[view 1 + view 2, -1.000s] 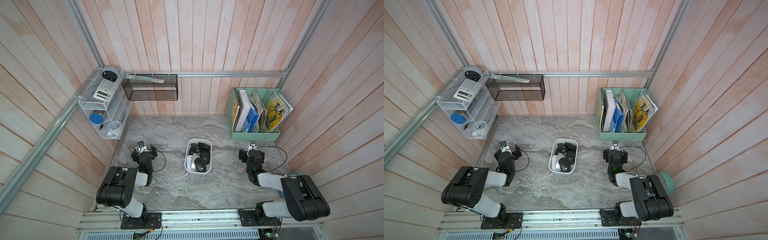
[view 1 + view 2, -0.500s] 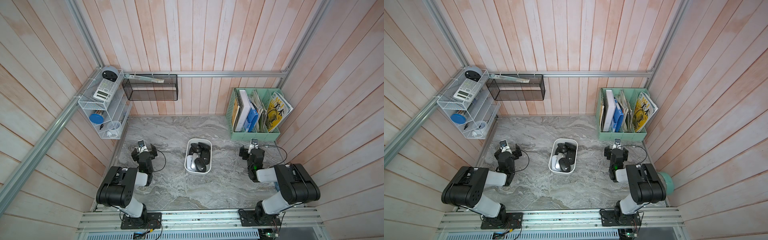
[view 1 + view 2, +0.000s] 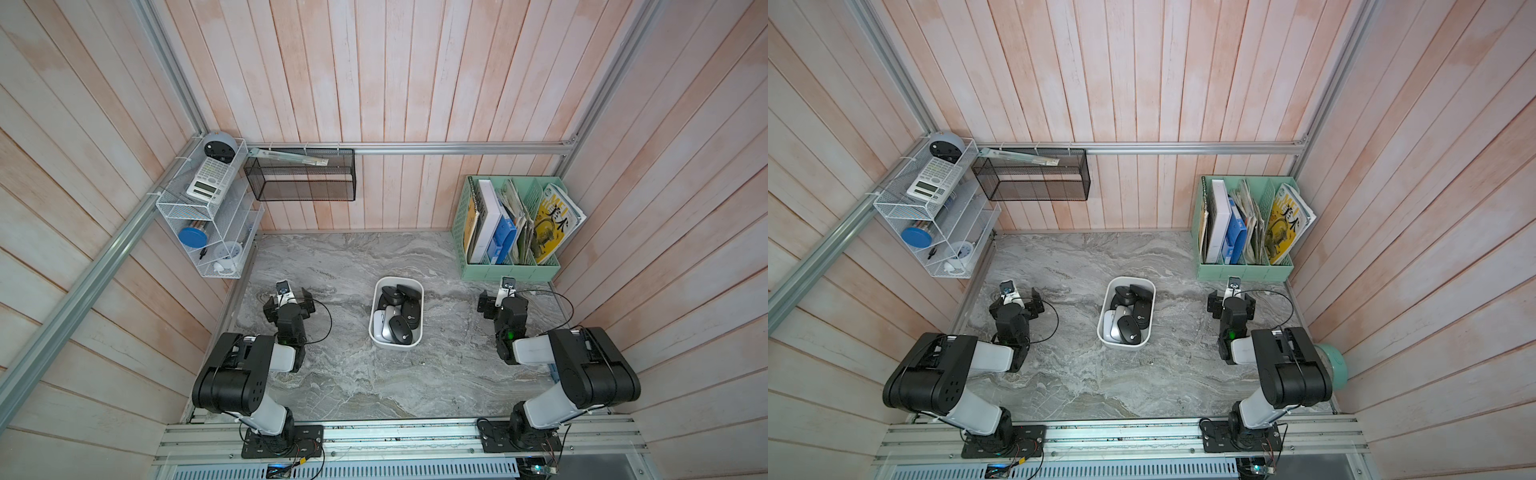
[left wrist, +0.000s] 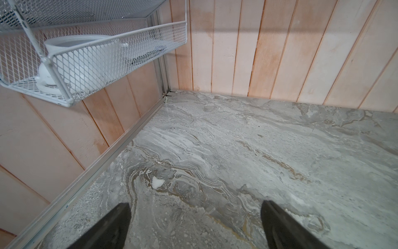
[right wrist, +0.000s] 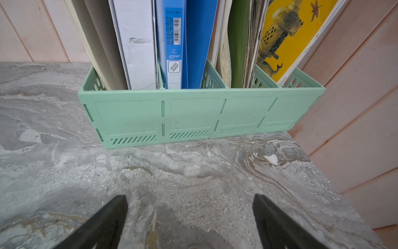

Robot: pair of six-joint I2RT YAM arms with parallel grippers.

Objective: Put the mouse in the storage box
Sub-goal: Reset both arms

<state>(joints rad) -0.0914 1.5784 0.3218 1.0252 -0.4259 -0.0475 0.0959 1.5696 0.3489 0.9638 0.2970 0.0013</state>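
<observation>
Both grippers stand wide open with nothing between their fingers: the left gripper (image 4: pixel 195 207) over bare marble table (image 4: pixel 247 140), the right gripper (image 5: pixel 190 198) over the same grey surface.

In both top views the storage box (image 3: pixel 395 345) is a white, lidless tub with rounded corners and smooth plain walls. It is piled with mice (image 3: pixel 401 328), mostly black, with at least two silver-grey ones lying toward the near end.

Neither wrist view shows the box or the mice. The left wrist view shows a white wire shelf (image 4: pixel 112 56) on the wall with a white cup in it. The right wrist view faces a mint-green file holder (image 5: pixel 193 116) packed with books and folders.

From above, the box sits mid-table between the left gripper (image 3: pixel 288 301) and the right gripper (image 3: pixel 500 301) — well apart from each, touching neither.
</observation>
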